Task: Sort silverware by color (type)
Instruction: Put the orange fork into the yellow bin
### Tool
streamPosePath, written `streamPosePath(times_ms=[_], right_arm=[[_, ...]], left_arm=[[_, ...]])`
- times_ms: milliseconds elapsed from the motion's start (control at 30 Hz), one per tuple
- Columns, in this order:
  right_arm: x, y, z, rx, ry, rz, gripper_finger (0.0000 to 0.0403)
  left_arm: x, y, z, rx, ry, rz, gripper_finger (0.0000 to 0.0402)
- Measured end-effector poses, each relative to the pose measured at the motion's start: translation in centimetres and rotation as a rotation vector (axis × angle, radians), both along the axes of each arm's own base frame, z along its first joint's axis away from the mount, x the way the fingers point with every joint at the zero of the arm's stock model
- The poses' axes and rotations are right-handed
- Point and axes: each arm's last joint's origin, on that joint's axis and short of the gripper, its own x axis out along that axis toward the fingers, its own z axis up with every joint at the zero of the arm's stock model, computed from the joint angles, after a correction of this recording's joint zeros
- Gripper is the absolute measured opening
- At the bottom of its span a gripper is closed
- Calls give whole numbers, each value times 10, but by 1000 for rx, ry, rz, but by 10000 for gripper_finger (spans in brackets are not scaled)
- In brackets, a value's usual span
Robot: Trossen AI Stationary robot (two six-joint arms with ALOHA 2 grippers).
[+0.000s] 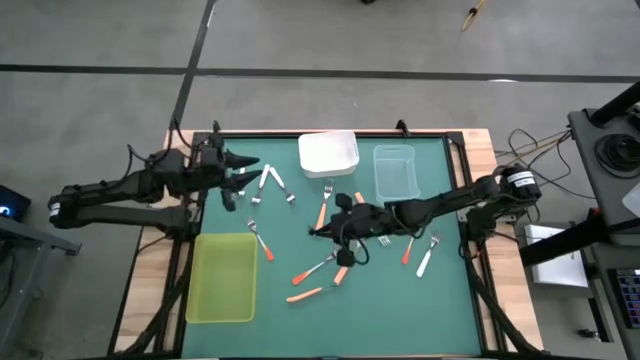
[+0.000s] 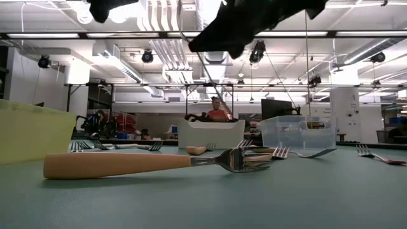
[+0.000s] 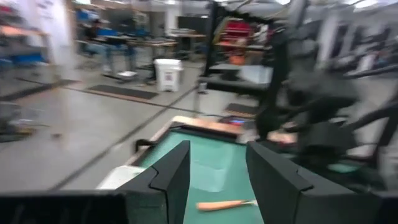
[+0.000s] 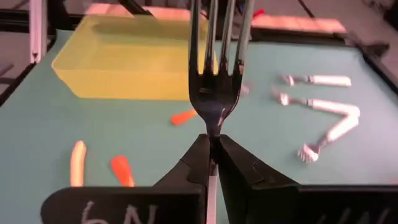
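Note:
Several forks lie scattered on the green mat (image 1: pixel 300 230): white-handled ones (image 1: pixel 270 182) at the far left, orange-handled ones (image 1: pixel 318 268) in the middle. A light orange fork (image 2: pixel 127 164) lies closest in the low view. My right gripper (image 4: pixel 211 140) hovers over the mat's middle (image 1: pixel 325 230), shut on a fork (image 4: pixel 217 56) whose tines stick out ahead of it. My left gripper (image 3: pixel 217 186) stands open and level above the mat's far left (image 1: pixel 240 163), with nothing between its fingers. My right gripper pinches the fork's narrow neck (image 4: pixel 214 127), just behind the tines, between its two fingertips. The fingers lie along the fork and point toward the table's left, slanting slightly down. The fork is lifted clear of the mat, its tines (image 4: pixel 217 37) reaching out past the fingertips and its handle showing between the fingers.
A yellow-green tray (image 1: pixel 222 277) lies at the near left. At the far middle sit a white tray (image 1: pixel 328 153) and, to its right, a clear tray (image 1: pixel 394 172). Two more forks (image 1: pixel 420 255) lie under the right arm.

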Motion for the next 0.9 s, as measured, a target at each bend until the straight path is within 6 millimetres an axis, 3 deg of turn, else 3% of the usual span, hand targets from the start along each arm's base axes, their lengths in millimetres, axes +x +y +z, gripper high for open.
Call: streamPosePath(times_ms=[200,367,600,900], right_arm=[[17,-21,13,10,-104,-42,12],[39,-19,26,71,-181,-59,12],[79,-1,35,183,-253,-63,12],[123,27,11,418,-347,-62,12]], left_arm=[[-11,-5,22,-124,-17,-114,139],[-12,-10,19,-227,-25,-156,139],[-7,-26,9,-366,-99,-288,139],[-14,-54,25,-422,-304,-441,139]])
